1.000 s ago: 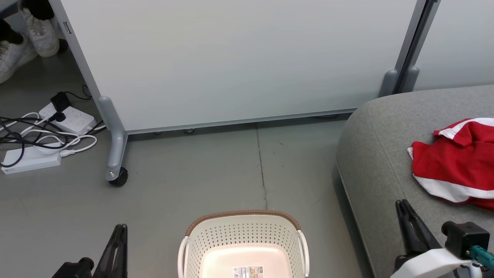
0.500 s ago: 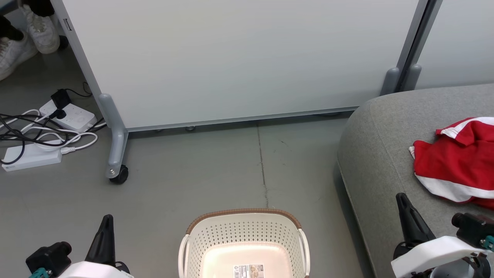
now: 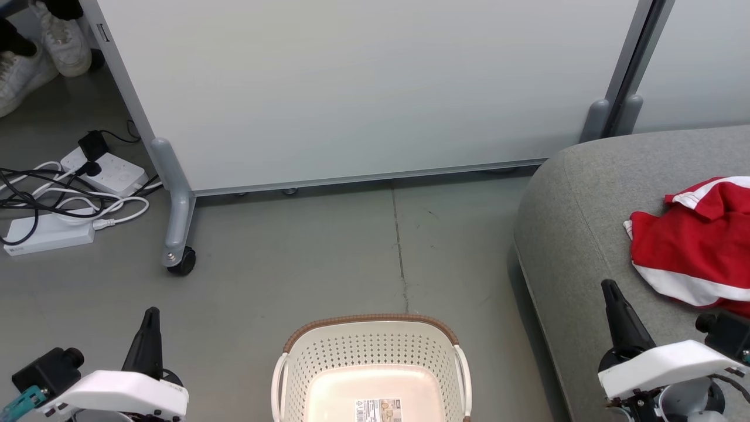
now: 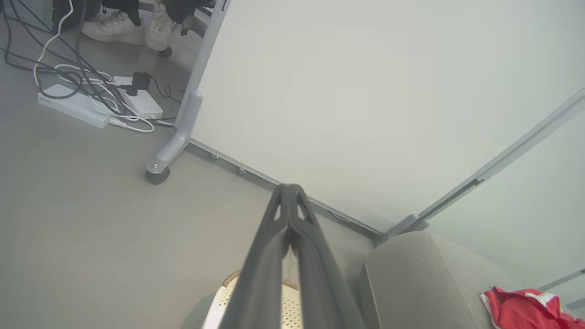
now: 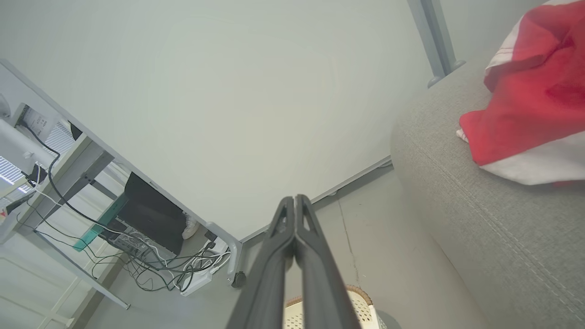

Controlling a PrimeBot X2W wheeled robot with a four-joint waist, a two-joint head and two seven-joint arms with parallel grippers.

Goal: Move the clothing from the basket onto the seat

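The red clothing (image 3: 694, 243) with white trim lies crumpled on the grey seat (image 3: 577, 205) at the right; it also shows in the left wrist view (image 4: 525, 310) and the right wrist view (image 5: 530, 105). The cream basket (image 3: 369, 369) with a brown rim stands on the floor at bottom centre, with nothing but a label sticker inside. My left gripper (image 3: 150, 312) is at the lower left, shut and holding nothing, fingers (image 4: 289, 214) pressed together. My right gripper (image 3: 606, 286) is at the lower right over the seat's front edge, shut and holding nothing, a little short of the clothing.
A white wheeled partition (image 3: 363, 88) stands behind the basket, its caster (image 3: 183, 264) on the grey floor. Power strips and tangled cables (image 3: 64, 205) lie at the left. A person's white shoes (image 3: 35, 47) show at the top left. A desk with cables (image 5: 91, 201) stands behind the partition.
Both grippers have gone from partly open to shut. Both arms have moved further into view, their white wrists coming into sight. The clothing and basket stay put.
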